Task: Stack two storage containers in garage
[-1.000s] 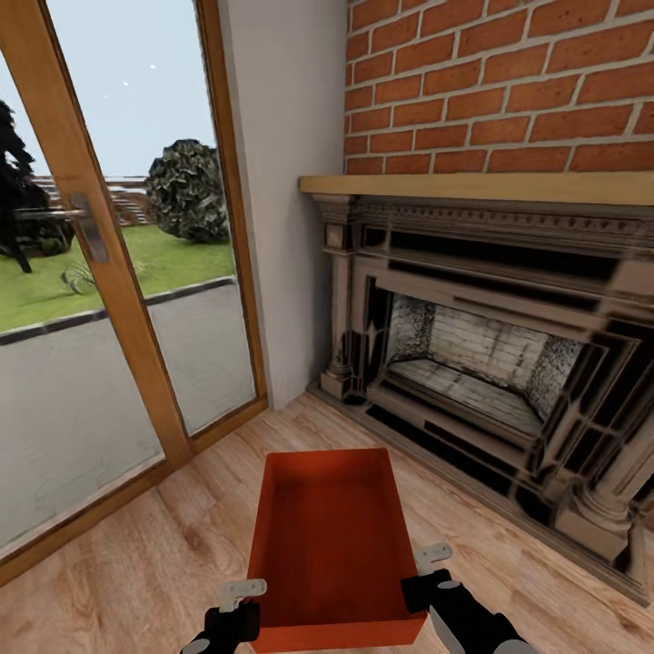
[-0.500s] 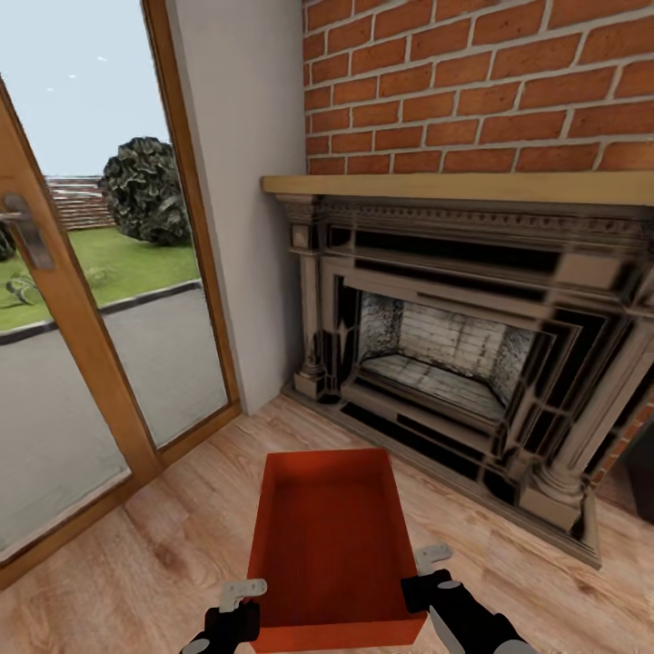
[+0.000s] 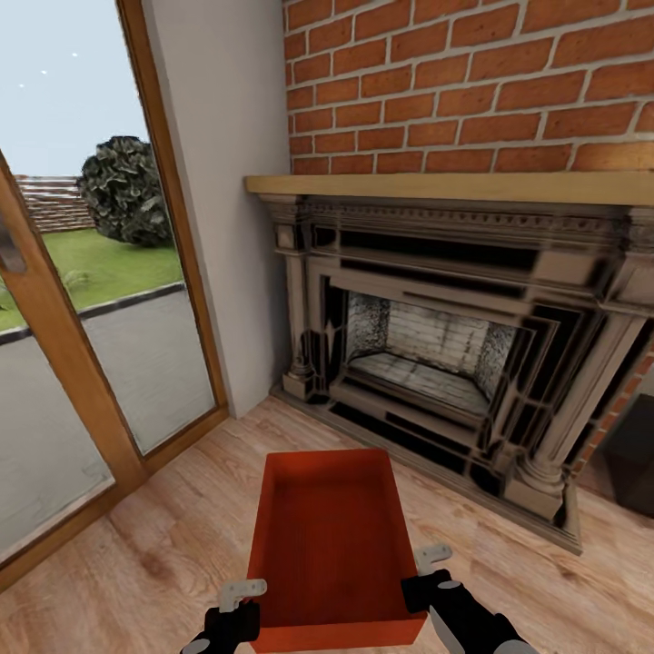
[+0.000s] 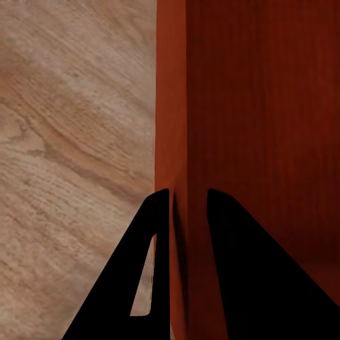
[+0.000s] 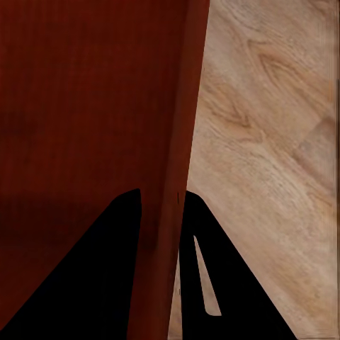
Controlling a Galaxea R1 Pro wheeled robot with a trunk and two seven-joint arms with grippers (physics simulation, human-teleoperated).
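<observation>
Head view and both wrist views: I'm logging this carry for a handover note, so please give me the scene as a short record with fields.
room: living room, light wood plank floor
carried item: orange-red rectangular open-topped plastic bin, empty
left gripper: fingers astride the bin's left side wall
right gripper: fingers astride the bin's right side wall
ahead: red brick fireplace with pale wood mantel
left of view: wood-framed glass door, lawn outside

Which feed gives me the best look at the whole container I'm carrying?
The head view: the storage container shows whole, open top and all four walls, held over the wood floor. Each wrist view shows just one side wall, pinched by the left claw or right claw.
</observation>
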